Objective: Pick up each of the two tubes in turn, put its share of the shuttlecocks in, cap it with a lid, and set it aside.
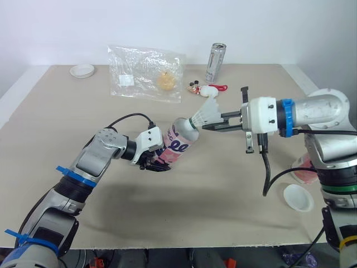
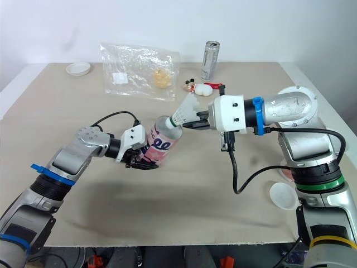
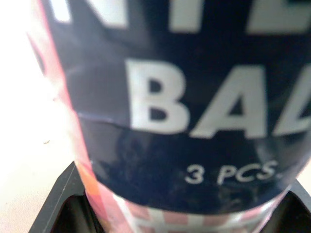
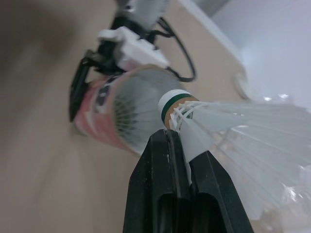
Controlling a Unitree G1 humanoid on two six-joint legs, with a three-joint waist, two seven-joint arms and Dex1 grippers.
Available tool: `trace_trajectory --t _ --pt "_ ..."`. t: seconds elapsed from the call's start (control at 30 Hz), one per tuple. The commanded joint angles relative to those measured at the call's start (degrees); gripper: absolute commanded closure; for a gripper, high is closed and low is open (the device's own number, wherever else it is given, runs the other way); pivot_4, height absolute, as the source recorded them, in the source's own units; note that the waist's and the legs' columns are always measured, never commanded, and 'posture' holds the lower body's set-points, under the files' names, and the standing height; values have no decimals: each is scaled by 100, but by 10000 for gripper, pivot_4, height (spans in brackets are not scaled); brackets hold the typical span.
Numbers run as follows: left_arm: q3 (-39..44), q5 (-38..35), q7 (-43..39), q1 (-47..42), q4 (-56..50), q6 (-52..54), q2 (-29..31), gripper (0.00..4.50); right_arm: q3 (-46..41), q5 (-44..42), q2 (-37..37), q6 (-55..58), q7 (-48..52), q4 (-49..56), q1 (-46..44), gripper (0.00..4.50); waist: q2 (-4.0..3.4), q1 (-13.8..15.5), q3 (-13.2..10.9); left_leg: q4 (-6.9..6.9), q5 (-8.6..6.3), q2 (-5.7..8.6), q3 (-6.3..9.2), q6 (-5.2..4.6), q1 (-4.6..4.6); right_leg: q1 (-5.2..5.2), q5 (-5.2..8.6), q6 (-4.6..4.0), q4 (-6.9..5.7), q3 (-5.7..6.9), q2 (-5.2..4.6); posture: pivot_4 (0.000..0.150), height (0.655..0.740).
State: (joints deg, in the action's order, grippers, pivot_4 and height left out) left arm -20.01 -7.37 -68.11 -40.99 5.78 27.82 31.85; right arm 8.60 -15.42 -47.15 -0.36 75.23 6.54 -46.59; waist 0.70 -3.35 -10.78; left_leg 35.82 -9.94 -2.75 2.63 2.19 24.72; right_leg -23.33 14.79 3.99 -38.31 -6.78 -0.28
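The dark panel of the tube [image 3: 194,121] carries white lettering, of which "BA" and, smaller below it, "3 PCS." can be read, the line above being cut off, while the print on the can [image 1: 215,61] is too small to read.

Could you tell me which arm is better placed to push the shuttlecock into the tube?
Right: the right gripper pinches the shuttlecock, cork at the tube's open mouth, while the left gripper is busy holding that tube.
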Motion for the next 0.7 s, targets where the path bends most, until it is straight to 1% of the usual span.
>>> trace_trajectory --t 0.03,0.13,0.27,0.33,0.37,0.4,0.47,0.5,0.53,0.6,0.63,0.7 --pt "73 -32 -36 -98 -154 -14 26 15988 -5 -22 89 -138 124 55 -205 44587 0 3 0 0 0 0 0 0 0 0 0 0 0 0 0 1500 7400" --pt "93 -37 -13 -84 -195 7 38 15988 230 167 289 -417 241 -117 -297 44587 0 3 0 0 0 0 1 0 -2 0 0 0 -1 1 0 1500 7400" --pt "99 -49 8 -79 -234 38 31 15988 347 270 471 -493 311 -280 -466 44587 0 7 0 2 0 0 1 0 -3 0 -1 -1 -5 2 0 1500 7400" --pt "101 -53 17 -77 -241 44 26 15988 399 305 495 -519 385 -346 -516 37987 0 11 0 2 1 0 1 1 -2 0 -1 -1 -5 2 0 1500 7400" --pt "102 -55 23 -76 -243 49 23 15988 406 305 500 -513 411 -364 -531 33061 0 11 0 1 0 0 1 0 -2 0 0 -1 -5 2 0 1500 7400" --pt "105 -58 27 -74 -244 54 19 15988 404 307 505 -517 427 -378 -541 31753 0 16 0 1 0 0 1 0 -2 0 0 -2 -5 2 0 1500 7400" --pt "105 -62 28 -63 -252 56 23 15988 368 265 501 -466 430 -379 -573 21927 0 20 0 0 0 0 1 0 -2 0 0 -5 -5 2 0 1500 7400" --pt "105 -66 27 -55 -259 57 29 15988 314 175 497 -310 401 -339 -585 17763 0 22 0 0 0 0 1 0 -2 0 0 -6 -4 2 0 1500 7400" --pt "99 -69 23 -41 -272 59 37 15988 211 18 487 -71 349 -262 -601 12466 0 25 0 0 0 0 1 0 -2 0 0 -6 -5 2 0 1500 7400" --pt "90 -70 15 -28 -287 61 46 15988 -31 -395 463 618 216 -65 -607 4398 0 35 0 0 0 0 3 1 -2 0 -1 -8 -5 3 0 1500 7400" --pt "88 -70 10 -30 -281 55 49 15988 -140 -562 446 926 151 3 -616 214 0 35 0 0 0 0 3 1 -2 0 -16 -32 -6 3 0 1500 7400" --pt "78 -65 -3 -50 -260 33 44 15988 -403 -890 318 1576 13 46 -629 214 0 39 0 0 0 0 3 1 -3 0 -18 -36 -7 3 0 1500 7400"
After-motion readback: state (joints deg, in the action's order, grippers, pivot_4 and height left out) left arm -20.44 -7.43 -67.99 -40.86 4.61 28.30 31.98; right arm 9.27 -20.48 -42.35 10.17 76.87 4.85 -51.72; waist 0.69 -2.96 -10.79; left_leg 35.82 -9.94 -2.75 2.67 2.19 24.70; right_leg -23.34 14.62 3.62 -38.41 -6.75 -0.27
